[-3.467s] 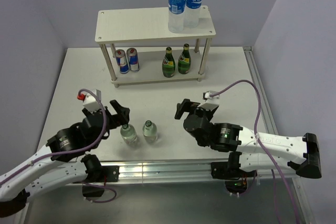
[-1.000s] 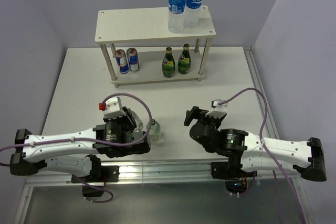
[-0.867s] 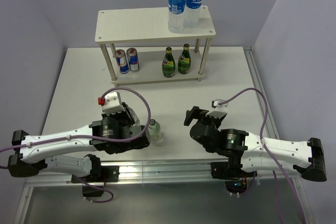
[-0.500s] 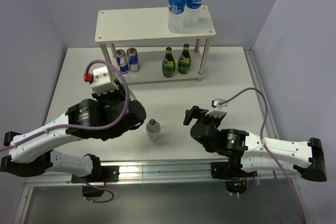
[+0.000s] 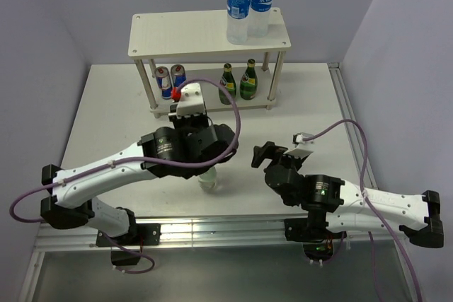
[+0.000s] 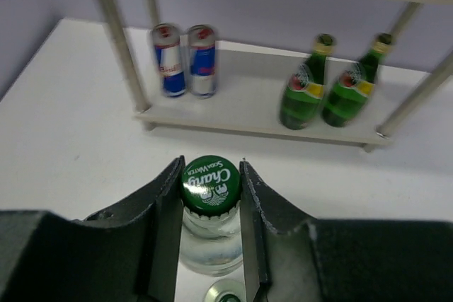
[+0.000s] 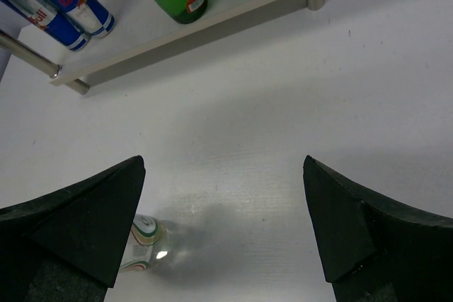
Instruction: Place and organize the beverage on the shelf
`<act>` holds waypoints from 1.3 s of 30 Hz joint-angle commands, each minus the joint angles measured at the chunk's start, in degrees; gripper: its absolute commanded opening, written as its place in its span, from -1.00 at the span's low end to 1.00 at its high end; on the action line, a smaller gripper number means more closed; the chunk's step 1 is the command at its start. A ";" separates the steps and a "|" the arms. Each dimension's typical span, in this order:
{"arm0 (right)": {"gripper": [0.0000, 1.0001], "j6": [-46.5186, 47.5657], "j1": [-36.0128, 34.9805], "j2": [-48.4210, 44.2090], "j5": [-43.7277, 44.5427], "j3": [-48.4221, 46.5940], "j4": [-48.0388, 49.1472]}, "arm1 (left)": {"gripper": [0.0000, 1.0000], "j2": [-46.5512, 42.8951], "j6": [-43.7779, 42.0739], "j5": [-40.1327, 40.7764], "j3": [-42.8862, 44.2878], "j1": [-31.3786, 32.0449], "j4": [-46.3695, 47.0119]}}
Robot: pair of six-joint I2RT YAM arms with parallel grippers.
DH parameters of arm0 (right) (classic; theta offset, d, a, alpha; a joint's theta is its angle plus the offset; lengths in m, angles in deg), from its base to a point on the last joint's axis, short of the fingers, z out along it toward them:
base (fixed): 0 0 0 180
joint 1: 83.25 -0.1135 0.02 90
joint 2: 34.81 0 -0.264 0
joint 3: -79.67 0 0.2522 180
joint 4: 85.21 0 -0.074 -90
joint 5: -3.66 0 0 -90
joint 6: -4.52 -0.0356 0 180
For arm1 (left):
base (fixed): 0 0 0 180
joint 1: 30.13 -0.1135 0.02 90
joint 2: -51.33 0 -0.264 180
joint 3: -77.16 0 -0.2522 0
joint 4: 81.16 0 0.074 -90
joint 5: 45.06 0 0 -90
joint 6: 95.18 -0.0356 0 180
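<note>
my left gripper [image 6: 210, 168] is clamped on the neck of a clear chang soda water bottle [image 6: 209, 235], one finger pressed against each side just under its green cap. from the wrist camera i cannot tell whether the bottle's base is off the table [image 5: 106, 104]. in the overhead view the left arm reaches across the middle of the table and hides the held bottle under its wrist.

a second clear bottle [image 5: 209, 180] stands on the table at about 6 o'clock from that wrist, near the front edge. its green cap shows just below the held one in the left wrist view.

my right gripper [image 5: 265, 155] is spread wide with nothing between the fingers. it sits at 3 o'clock from the standing bottle, apart from it.

the shelf [image 5: 184, 33] stands at 12 o'clock on the table. on its lower board two red bull cans [image 5: 172, 81] are at the 9 o'clock end and two green glass bottles [image 5: 237, 83] sit toward 3 o'clock. on the top board two blue-labelled water bottles [image 5: 249, 5] stand side by side at the 3 o'clock end.
</note>
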 commanded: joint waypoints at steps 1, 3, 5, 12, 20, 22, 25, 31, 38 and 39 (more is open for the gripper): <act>1.00 0.25 -0.35 -1.37 2.91 -0.75 -0.07 | -0.99 -8.50 -38.46 2.27 -8.74 -0.01 50.53; 1.00 -0.10 -0.26 -1.28 3.08 -1.19 -1.03 | -0.99 -18.05 -52.61 -12.33 -26.70 -1.58 76.72; 1.00 -0.63 -0.26 -1.45 3.35 -1.45 -1.91 | -0.99 -18.73 -50.67 -15.50 -26.74 -2.03 71.56; 1.00 -0.45 -0.26 -3.39 3.70 -0.66 -2.79 | -0.99 -15.04 -53.54 -26.75 -15.67 -16.24 66.32; 1.00 -1.16 -0.26 -3.12 5.10 -2.07 -5.08 | -0.99 -5.56 -61.63 -38.97 8.91 -31.02 57.18; 1.00 -1.16 -0.26 -3.82 5.37 -2.16 -5.25 | -0.99 -1.42 -62.16 -42.23 13.51 -36.20 54.80; 1.00 -0.98 -0.26 -4.97 5.37 -1.54 -5.08 | -0.99 2.80 -60.23 -46.96 21.51 -42.27 52.51; 1.00 -3.53 -0.26 -6.11 5.55 -1.46 -8.68 | -0.99 10.98 -60.93 -50.32 36.19 -49.22 48.99; 0.99 -4.94 -0.35 -9.71 5.72 -0.14 -10.44 | -0.99 12.99 -61.01 -54.37 33.04 -55.81 54.35; 0.99 -4.85 -0.35 -9.89 5.81 -0.05 -10.62 | -0.99 13.35 -61.54 -54.19 32.87 -55.82 54.70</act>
